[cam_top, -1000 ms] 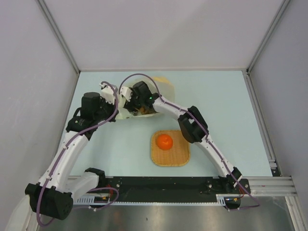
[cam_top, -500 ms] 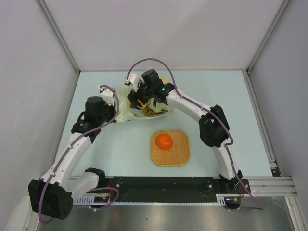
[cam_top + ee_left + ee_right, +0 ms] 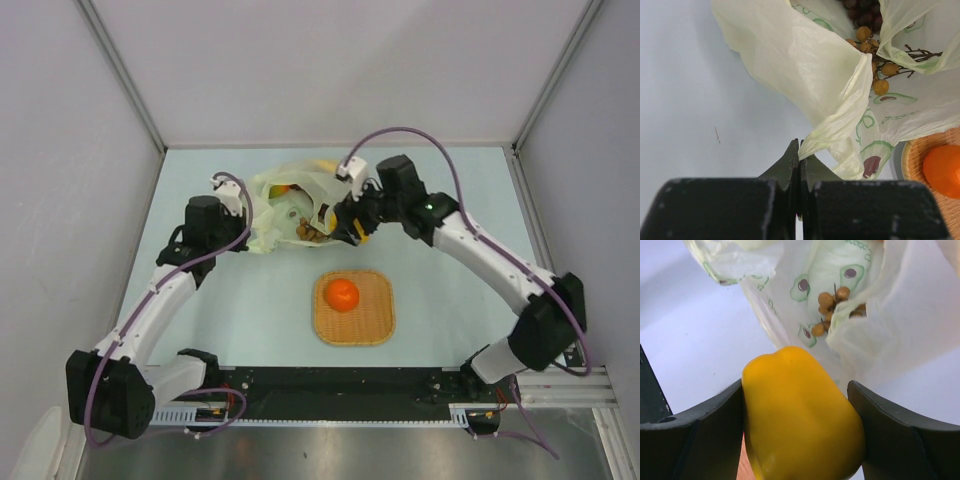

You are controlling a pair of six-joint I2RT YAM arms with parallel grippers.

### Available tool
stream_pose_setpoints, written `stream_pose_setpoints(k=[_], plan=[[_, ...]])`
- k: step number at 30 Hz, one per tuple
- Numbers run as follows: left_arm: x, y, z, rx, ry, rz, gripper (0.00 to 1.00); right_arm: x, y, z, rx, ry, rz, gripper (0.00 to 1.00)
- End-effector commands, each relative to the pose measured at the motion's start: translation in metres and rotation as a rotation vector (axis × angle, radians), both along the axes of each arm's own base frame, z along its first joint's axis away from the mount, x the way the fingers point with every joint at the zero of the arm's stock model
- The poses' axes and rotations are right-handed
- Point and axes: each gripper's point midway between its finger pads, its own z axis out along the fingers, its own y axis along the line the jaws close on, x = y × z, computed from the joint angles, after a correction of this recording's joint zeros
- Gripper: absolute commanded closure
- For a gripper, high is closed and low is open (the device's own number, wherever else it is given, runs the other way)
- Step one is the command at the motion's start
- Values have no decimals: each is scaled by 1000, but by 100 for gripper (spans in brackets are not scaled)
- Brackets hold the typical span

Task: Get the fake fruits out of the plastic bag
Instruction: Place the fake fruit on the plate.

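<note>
The pale yellow-green plastic bag [image 3: 275, 205] lies at the back left, mouth open upward. My left gripper [image 3: 801, 150] is shut on a bunched edge of the bag [image 3: 805, 65]. My right gripper [image 3: 800, 425] is shut on the yellow pepper-like fruit [image 3: 800, 415] and holds it just right of the bag mouth [image 3: 358, 236]. The brown nut-like cluster [image 3: 875, 65] and dark purple grapes [image 3: 860, 10] lie inside the bag. The cluster also shows in the right wrist view [image 3: 832, 302]. The orange [image 3: 343, 294] sits on the woven mat [image 3: 370, 325].
Grey walls with metal posts enclose the pale blue table [image 3: 436, 178]. The black rail [image 3: 330, 400] with the arm bases runs along the near edge. The mat lies in front of the bag, between the two arms.
My right gripper has come out of the bag and moved right with the yellow pepper-like fruit. The bag has spread open. My left gripper has kept its hold on the bag edge.
</note>
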Motion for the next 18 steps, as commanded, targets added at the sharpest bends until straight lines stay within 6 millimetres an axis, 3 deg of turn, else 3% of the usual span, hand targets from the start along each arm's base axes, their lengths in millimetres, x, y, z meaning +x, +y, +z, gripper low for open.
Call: stream_pose_setpoints(k=[1,3,4,8,18], plan=[[14,-10,27,-61,-62,-16,100,-27,-45,-33,-60,79,-121,68],[13,-12,26,-69,-52,-26,100,-29,-58,-39,-45,112,-203,67],[13,-13,27,-71,-52,-30,100,-30,-67,-55,-60,145,-251,67],[10,-17,28,-80,-40,-57,100,-22,-88,-84,-26,256,-409,66],[6,-14,27,-49,-32,-68,100,-26,-64,-114,18,363,-357,63]])
